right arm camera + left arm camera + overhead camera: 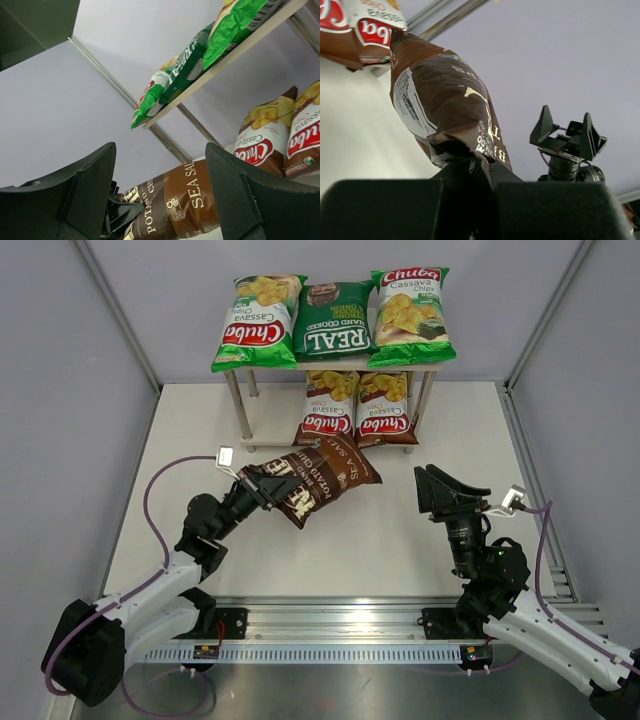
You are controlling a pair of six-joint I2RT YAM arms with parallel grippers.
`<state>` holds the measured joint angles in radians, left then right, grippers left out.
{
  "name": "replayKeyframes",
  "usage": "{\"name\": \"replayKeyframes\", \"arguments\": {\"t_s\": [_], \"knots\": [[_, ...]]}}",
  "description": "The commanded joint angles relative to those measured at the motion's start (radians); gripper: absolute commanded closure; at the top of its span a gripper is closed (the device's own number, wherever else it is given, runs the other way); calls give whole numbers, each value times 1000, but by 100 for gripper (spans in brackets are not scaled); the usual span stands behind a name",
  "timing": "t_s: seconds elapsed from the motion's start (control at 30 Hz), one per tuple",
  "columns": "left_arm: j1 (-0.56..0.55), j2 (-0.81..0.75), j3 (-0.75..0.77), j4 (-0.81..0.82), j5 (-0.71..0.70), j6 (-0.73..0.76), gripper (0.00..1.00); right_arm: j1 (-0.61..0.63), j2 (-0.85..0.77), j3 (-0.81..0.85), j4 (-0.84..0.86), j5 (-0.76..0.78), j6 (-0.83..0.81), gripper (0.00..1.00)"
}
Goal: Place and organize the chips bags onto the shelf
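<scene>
The left gripper (258, 486) pinched the crimped end of the dark-brown Kettle bag (325, 478), holding it tilted over the table (400, 540) just in front of the shelf (239, 408). On the top board the left light-green Chuba bag (255, 322), the dark-green REAL bag (333, 320) and the right light-green Chuba bag (408, 315) lay side by side. The left brown Chuba bag (330, 405) and the right brown Chuba bag (385, 405) sat together toward the right of the lower board. The right gripper (440, 490) hung apart, fingers spread, holding nothing

Left tool (262, 487) stretched forward, clamped on Kettle bag (322, 478); right tool (428, 490) raised, jaws wide apart.
</scene>
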<state>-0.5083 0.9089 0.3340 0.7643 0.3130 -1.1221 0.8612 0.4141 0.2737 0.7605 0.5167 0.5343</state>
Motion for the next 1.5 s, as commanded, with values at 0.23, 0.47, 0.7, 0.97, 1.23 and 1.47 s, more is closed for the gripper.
{"name": "replayKeyframes", "arguments": {"t_s": [0.23,0.47,0.7,0.97,1.23,1.47], "knots": [[128,-71,-59,217,-29,-41,100,2,-86,2,-239,80,-46,19],[175,-7,-66,387,-141,-59,100,1,-77,-18,-270,39,-13,18],[182,197,0,582,-288,-73,100,1,-92,-13,-296,40,-19,17],[189,424,125,774,-330,-33,100,1,-124,-2,-334,59,-45,16],[200,609,265,877,-388,5,100,1,-86,13,-331,5,-54,16],[218,737,374,902,-488,47,100,1,-46,13,-299,-23,-25,14]]}}
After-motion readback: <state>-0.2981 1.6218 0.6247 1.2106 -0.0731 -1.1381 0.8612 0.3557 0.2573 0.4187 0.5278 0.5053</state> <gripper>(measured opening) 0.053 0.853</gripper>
